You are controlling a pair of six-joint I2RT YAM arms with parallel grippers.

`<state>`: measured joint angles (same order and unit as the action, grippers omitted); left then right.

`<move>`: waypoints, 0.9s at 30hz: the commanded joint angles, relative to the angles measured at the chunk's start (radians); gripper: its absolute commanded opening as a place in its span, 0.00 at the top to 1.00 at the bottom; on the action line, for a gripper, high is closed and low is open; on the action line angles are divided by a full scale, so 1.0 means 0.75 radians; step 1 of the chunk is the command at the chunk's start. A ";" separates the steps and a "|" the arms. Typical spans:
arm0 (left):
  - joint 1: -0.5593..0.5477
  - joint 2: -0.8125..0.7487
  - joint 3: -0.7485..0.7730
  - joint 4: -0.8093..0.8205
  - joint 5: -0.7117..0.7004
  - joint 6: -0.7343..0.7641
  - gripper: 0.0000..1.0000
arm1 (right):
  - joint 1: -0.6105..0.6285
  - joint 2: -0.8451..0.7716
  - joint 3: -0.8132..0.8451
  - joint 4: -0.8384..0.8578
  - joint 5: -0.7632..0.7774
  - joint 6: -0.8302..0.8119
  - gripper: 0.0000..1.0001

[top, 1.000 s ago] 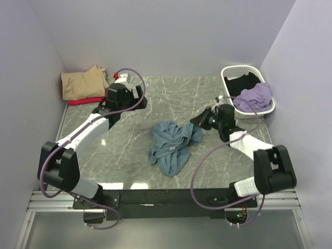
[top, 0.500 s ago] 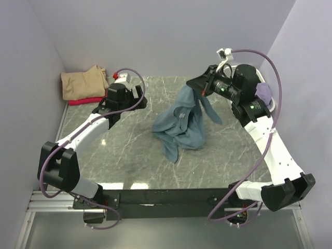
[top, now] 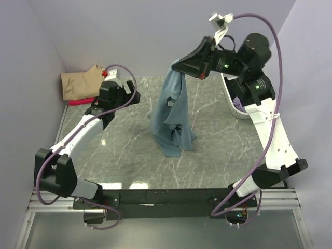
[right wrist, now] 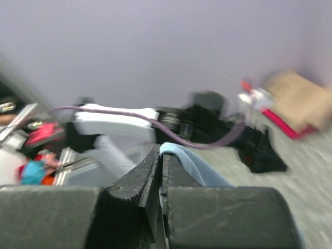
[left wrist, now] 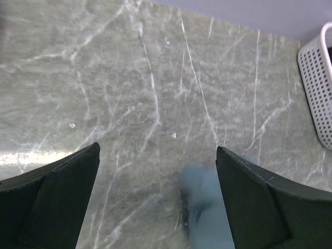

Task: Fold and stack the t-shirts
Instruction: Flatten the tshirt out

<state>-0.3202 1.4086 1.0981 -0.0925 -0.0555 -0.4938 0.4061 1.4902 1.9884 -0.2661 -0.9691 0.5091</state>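
Lilac walls point(top: 129, 36) close in on a grey marble tabletop point(top: 124, 150) veined with white. The right gripper point(top: 176, 66) has its fingers pressed together on a fold of the teal-blue t-shirt point(top: 171, 104); the right wrist view shows the cloth edge clamped between them. Half a second ago this gripper was lower and further right, with the shirt's lower half bunched on the marble. It now stands higher and closer to the back wall, and the shirt hangs below it in a long drape, only its bottom end reaching the table near the middle. A second ago the same shirt lay crumpled flat.

The left gripper point(left wrist: 157, 149) is spread wide and empty above bare marble, having shifted slightly toward the back left. Behind it, in the far left corner, a tan t-shirt point(top: 80, 83) lies folded on a red t-shirt point(top: 83, 101). The white lattice basket point(top: 232, 98) at the far right is now mostly hidden by the right arm.
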 commanded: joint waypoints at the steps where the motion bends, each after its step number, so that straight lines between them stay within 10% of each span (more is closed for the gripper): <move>1: 0.034 -0.074 0.027 0.042 -0.016 -0.027 0.01 | 0.007 -0.052 -0.020 0.591 -0.317 0.471 0.93; 5: 0.040 -0.062 0.035 0.052 0.059 -0.008 0.01 | -0.054 -0.207 -0.217 0.748 -0.322 0.590 0.94; 9: 0.040 -0.007 0.037 0.076 0.162 -0.019 0.01 | -0.151 -0.473 -0.270 -0.126 0.236 -0.049 0.91; 17: 0.040 0.104 0.051 0.148 0.366 -0.057 0.01 | -0.153 -0.672 -0.310 -0.483 1.167 -0.212 0.93; 27: 0.024 0.330 0.109 0.225 0.824 -0.016 0.00 | -0.153 -0.616 -0.374 -0.529 1.086 -0.180 0.95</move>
<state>-0.2920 1.5795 1.1313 0.0010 0.3489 -0.5152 0.2939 1.0309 1.8084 -0.6827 -0.1654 0.3660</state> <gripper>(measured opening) 0.995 0.063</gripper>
